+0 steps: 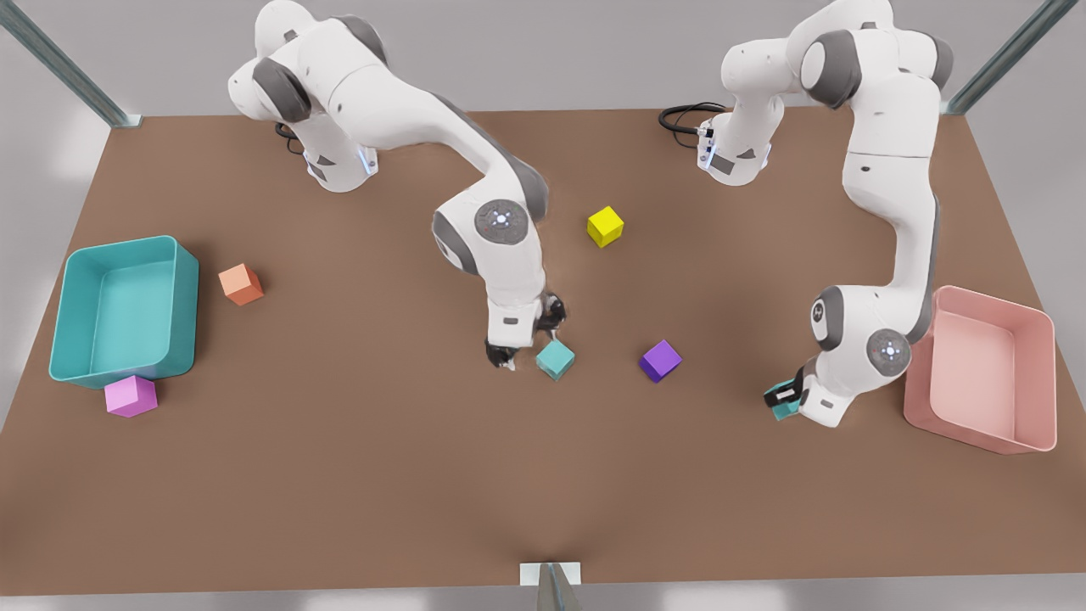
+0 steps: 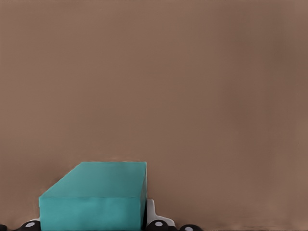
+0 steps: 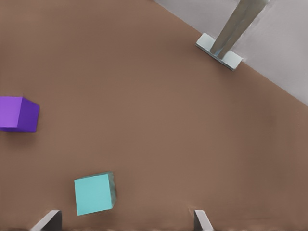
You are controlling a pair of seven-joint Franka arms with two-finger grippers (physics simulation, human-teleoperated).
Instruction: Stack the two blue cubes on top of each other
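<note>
Near the front view's right, close to the pink bin (image 1: 984, 373), the left gripper (image 1: 785, 399) holds one teal cube (image 1: 782, 409), its fingers clamped on the cube's sides; the left wrist view shows this cube (image 2: 94, 202) gripped between the black finger parts, with bare brown table (image 2: 192, 86) beyond it. At the centre of the table (image 1: 339, 475), the right gripper (image 1: 509, 352) hangs well above the table, over and beside the second teal cube (image 1: 556, 359), which rests on the surface free of the fingers. The right wrist view shows this cube (image 3: 95, 193) lying below the two spread fingertips (image 3: 48, 221), nearer to one of them, so the jaws stand apart and clamp nothing. A purple cube (image 1: 660, 361) sits near the central teal cube, toward the front view's right, and also appears in the right wrist view (image 3: 18, 114). A yellow cube (image 1: 605, 226) lies farther back on the table. On the front view's left stand a teal bin (image 1: 182, 297), an orange cube (image 1: 241, 284) just beside it, and a pink cube (image 1: 131, 396) touching or nearly touching the bin's near wall. The two teal cubes are well apart.
</note>
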